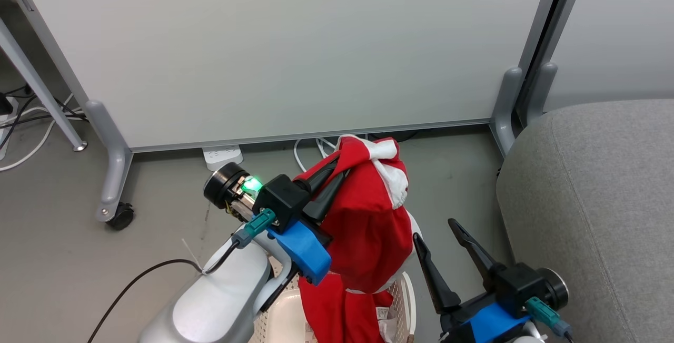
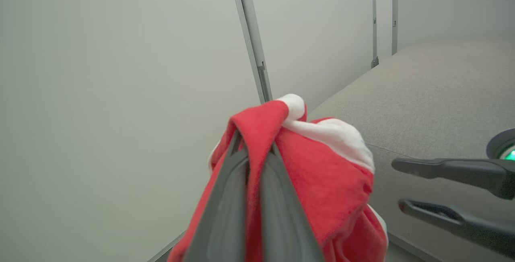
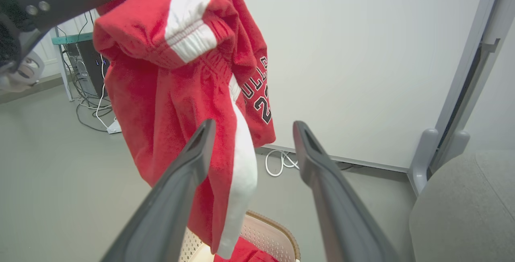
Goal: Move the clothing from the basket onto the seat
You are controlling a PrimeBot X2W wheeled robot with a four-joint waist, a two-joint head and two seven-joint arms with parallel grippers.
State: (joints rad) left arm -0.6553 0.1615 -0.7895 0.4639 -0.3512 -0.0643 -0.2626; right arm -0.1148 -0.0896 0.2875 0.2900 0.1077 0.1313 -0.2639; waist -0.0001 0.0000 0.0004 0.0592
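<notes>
My left gripper (image 1: 339, 161) is shut on a fold of a red garment with white trim (image 1: 368, 227), which hangs lifted above the basket (image 1: 403, 301). In the left wrist view its two fingers pinch the cloth (image 2: 322, 173) at the tips (image 2: 253, 141). The right wrist view shows this garment (image 3: 161, 93) dangling over the basket's brown rim (image 3: 277, 223), with a second red piece (image 3: 241, 254) lying inside. My right gripper (image 1: 434, 229) stands open and empty just right of the basket. The grey seat (image 1: 595, 201) lies to the right.
A white partition panel (image 1: 284, 48) on grey caster feet (image 1: 113, 174) stands behind the basket. A power strip (image 1: 222, 156) and cables lie on the floor at its base. A metal table leg (image 1: 42, 95) is at the far left.
</notes>
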